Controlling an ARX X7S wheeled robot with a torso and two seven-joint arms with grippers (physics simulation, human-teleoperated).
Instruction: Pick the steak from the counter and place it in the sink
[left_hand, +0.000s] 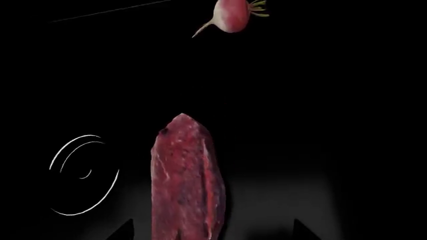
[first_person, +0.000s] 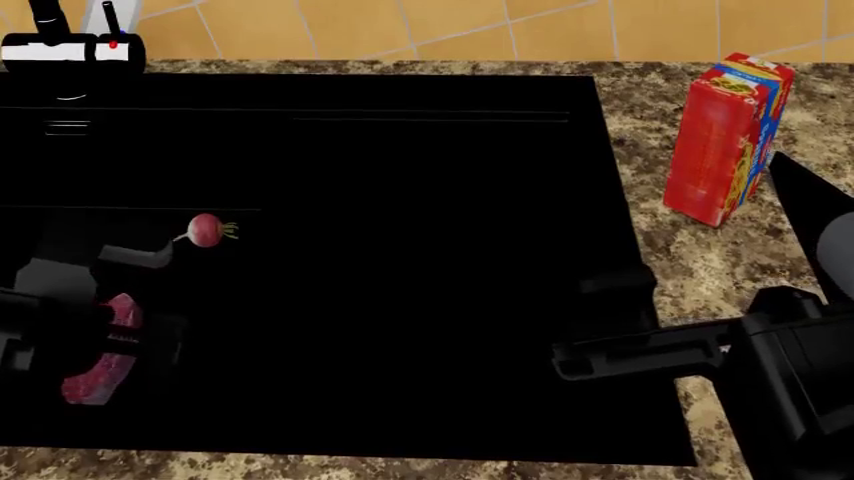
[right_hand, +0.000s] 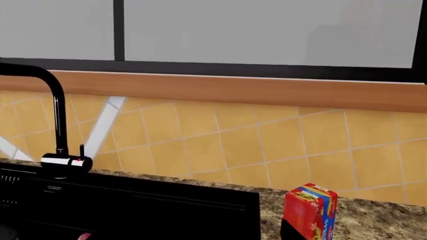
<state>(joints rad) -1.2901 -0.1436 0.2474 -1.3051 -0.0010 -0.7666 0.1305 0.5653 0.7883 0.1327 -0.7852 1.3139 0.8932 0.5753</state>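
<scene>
The sink (first_person: 400, 280) is seen in the head view as a wide black basin set into the speckled granite counter (first_person: 721, 250), and it takes most of that picture. Behind it a wall of yellow tiles (right_hand: 267, 145) is shown, under a window (right_hand: 267, 30). A faucet (right_hand: 57, 125) with a dark curved spout is mounted at the back edge of the sink. On the counter beside the sink a red carton (first_person: 727, 140) is standing upright.

The left gripper (first_person: 100, 335) is positioned over the near left part of the basin, and the steak (left_hand: 185, 180) is lying between its open jaws, with the meat reaching out past the dark fingertips. The right gripper (first_person: 587, 360) is held over the right side of the sink; if its jaws are apart or together cannot be told. A small pink radish (first_person: 204, 230) is lying in the basin, near the steak but apart from it.
</scene>
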